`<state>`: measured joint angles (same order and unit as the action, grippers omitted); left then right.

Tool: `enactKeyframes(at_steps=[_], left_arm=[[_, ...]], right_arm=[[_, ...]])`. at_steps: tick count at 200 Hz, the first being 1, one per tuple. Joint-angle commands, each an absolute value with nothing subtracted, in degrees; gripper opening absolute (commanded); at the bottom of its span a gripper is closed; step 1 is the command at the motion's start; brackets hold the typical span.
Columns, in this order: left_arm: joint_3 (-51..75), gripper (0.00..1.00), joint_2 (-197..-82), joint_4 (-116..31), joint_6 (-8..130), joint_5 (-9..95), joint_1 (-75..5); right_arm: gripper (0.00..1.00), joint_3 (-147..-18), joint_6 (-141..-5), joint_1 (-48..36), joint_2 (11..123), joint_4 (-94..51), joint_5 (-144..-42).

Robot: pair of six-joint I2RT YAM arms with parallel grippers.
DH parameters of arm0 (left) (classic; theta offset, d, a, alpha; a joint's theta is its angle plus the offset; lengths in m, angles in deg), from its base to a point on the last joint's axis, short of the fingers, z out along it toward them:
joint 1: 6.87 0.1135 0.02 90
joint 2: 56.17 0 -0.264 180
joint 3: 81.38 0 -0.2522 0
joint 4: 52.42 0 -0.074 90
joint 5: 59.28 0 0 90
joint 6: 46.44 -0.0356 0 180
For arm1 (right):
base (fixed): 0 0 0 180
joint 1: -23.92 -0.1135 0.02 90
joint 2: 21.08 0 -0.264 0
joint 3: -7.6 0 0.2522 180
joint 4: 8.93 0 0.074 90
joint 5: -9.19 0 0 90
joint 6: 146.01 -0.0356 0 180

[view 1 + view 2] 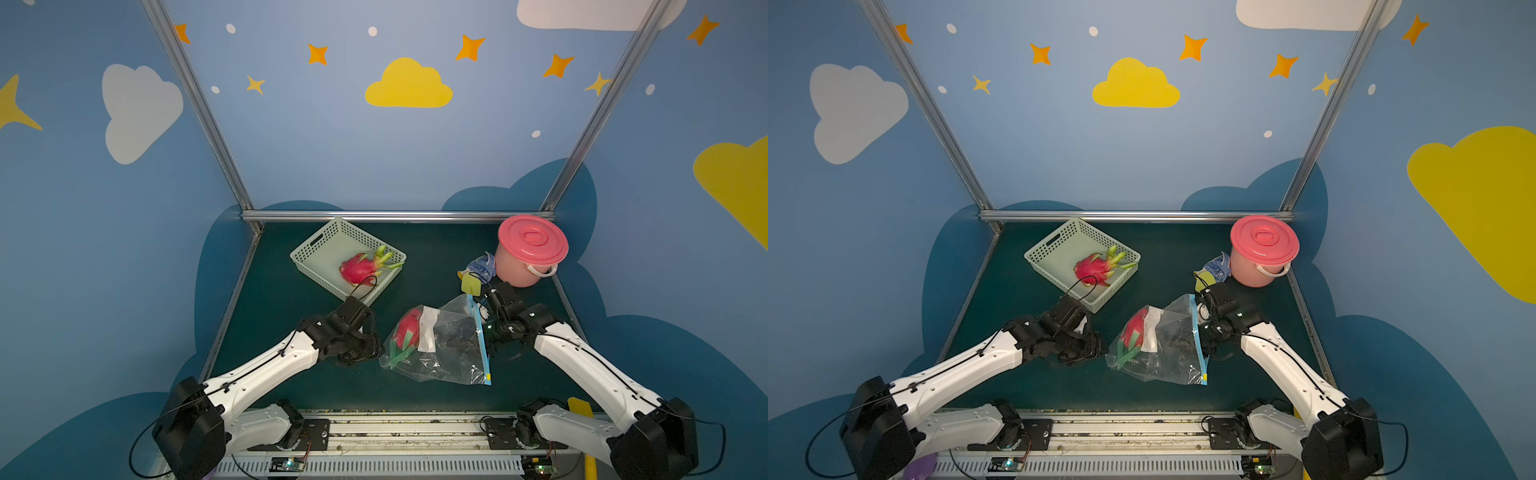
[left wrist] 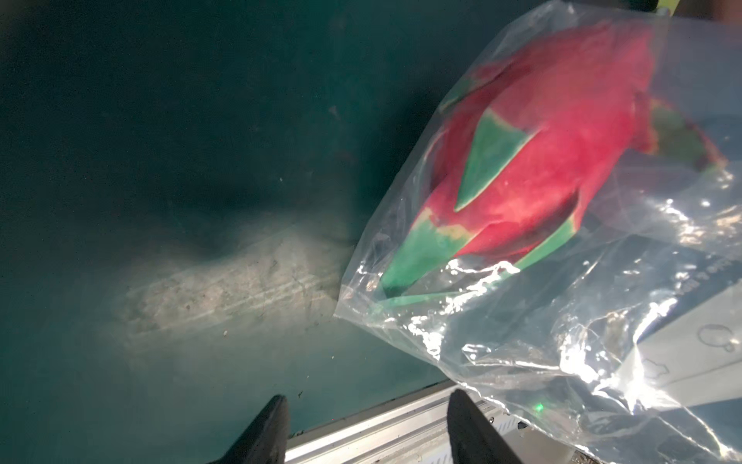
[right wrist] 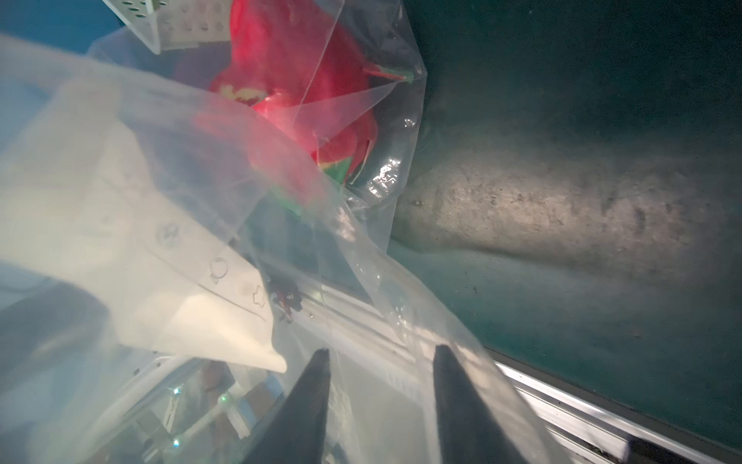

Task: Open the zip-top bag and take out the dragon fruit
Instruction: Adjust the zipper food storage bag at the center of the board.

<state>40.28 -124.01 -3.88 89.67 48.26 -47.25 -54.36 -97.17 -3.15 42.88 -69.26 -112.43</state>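
Clear, glossy zip-top bag (image 1: 451, 357) with light-blue zip strip (image 1: 478, 332), yellow end tab (image 1: 488, 377), white label (image 1: 428, 332). Inside, red dragon fruit (image 1: 407, 330) with green scales. Pale mint basket (image 1: 320, 249), dotted with holes; second dragon fruit (image 1: 357, 268) magenta, yellow-green tips. Pink lidded bucket (image 1: 528, 253). Dark teal table (image 1: 353, 395). Blue walls (image 1: 374, 145) with yellow and white clouds, orange stars.

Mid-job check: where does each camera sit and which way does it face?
Both top views: high over the robot's base, looking down at the table; both arms show.
Left wrist: on the left arm, facing the zip-top bag; open left gripper shows.
Right wrist: on the right arm, looking through the bag's plastic; open right gripper shows.
Shared: all see the bagged dragon fruit.
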Motion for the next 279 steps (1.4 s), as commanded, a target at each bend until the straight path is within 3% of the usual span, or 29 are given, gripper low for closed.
enactKeyframes(at_steps=[1,68,125,138,170,279], left_arm=[[42.9,0.61,-124.7,-12.9,88.2,51.5,-45.8],[50.5,0.58,-128.9,-24.7,84.8,58.0,-42.0],[52.2,0.46,-134.7,-36.1,85.1,61.6,-41.5],[52.1,0.39,-136.0,-37.6,85.1,61.8,-41.4],[50.5,0.04,-136.9,-36.6,83.7,62.2,-41.4],[35.7,0.03,-125.9,-10.8,78.8,57.4,-41.6]], right_arm=[[0.42,-53.4,-95.9,-2.7,41.8,-69.7,-113.6],[0.42,-54.1,-94.8,-2.1,43.3,-69.9,-114.8],[0.42,-53.6,-93.8,-1.7,44.5,-69.8,-115.8],[0.42,-53.6,-93.7,-1.7,44.5,-69.5,-116.1],[0.42,-52.8,-93.2,-1.6,45.1,-67.9,-116.7],[0.42,-41.8,-94.4,1.5,44.1,-58.0,-116.6]])
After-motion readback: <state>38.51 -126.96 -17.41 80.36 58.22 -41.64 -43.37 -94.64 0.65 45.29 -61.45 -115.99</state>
